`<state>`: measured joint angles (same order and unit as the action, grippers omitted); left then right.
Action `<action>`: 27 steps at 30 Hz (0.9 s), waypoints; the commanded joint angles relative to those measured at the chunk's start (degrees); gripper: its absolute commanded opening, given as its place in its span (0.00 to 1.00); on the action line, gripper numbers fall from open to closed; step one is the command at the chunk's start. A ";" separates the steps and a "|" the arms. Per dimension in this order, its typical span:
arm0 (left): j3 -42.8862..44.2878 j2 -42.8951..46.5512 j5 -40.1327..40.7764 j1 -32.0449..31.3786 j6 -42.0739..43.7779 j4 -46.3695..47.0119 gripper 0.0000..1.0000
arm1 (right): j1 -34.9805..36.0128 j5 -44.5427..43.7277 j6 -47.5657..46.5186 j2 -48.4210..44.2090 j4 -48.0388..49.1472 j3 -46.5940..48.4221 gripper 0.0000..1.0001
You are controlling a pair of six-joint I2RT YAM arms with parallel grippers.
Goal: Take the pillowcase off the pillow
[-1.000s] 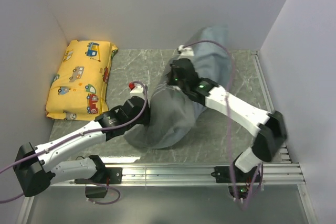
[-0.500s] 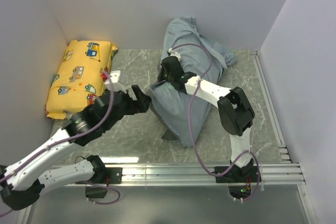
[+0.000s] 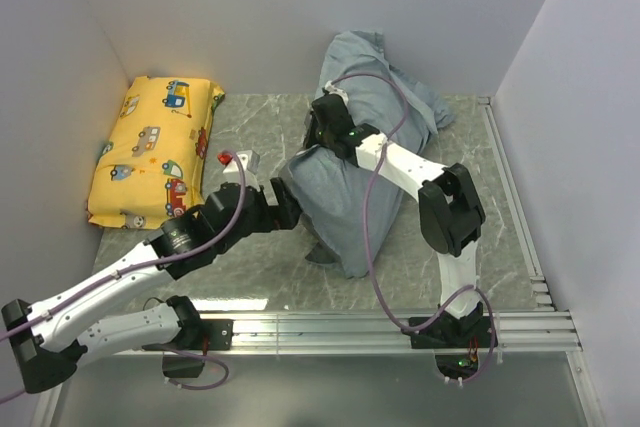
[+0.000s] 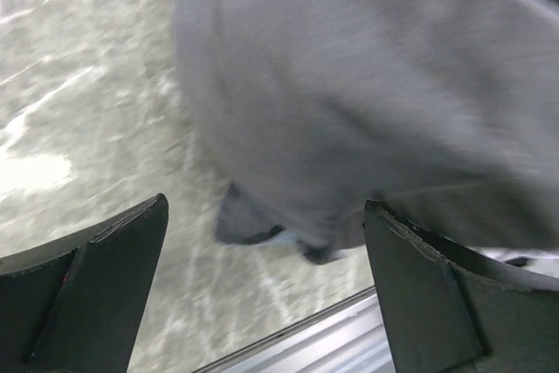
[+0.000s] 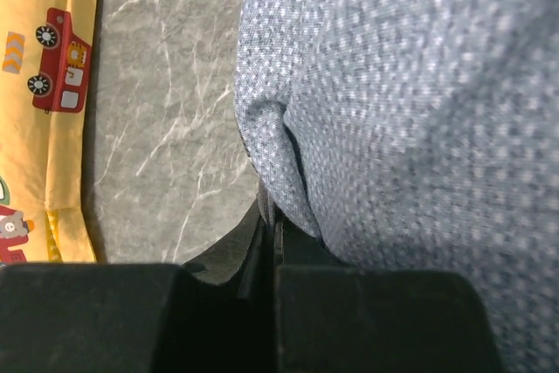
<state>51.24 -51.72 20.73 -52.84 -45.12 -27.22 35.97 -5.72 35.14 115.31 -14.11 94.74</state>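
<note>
The pillowcase (image 3: 355, 197) is a blue-grey fabric bundle, stretched from the back wall towards the table's front. The pillow is hidden inside it. My right gripper (image 3: 325, 132) is shut on a fold at the bundle's upper left; in the right wrist view a pinch of dotted pillowcase (image 5: 419, 111) fabric sits between the closed gripper (image 5: 271, 216). My left gripper (image 3: 285, 209) stands open just left of the bundle's lower half. In the left wrist view the gripper (image 4: 264, 207) is spread wide with nothing between its fingers, and the pillowcase (image 4: 349, 85) hangs just beyond them.
A yellow cushion (image 3: 155, 152) printed with cartoon vehicles lies against the left wall, also at the left edge of the right wrist view (image 5: 39, 85). White walls close in the back and both sides. An aluminium rail (image 3: 350, 327) runs along the front edge.
My left gripper opened and let go of the pillowcase, swung left, then came back beside it. The right gripper stayed shut and moved lower with its fold of the bundle.
</note>
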 commanded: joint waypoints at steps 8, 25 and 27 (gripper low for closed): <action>1.66 9.54 -3.33 -2.44 -0.32 5.52 0.99 | -0.54 -0.44 -1.30 3.61 -0.83 9.14 0.00; 1.32 -12.69 0.47 19.76 0.03 11.81 0.40 | 0.07 -2.63 -3.58 2.12 -3.03 7.05 0.00; 1.57 -13.75 -2.18 27.48 0.04 12.81 0.05 | -0.02 -2.90 -4.02 1.50 -3.29 5.90 0.00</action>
<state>52.40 -65.67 18.94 -35.38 -46.52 -19.14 36.12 -7.68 32.62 119.07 -18.15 101.47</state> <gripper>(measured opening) 0.200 0.032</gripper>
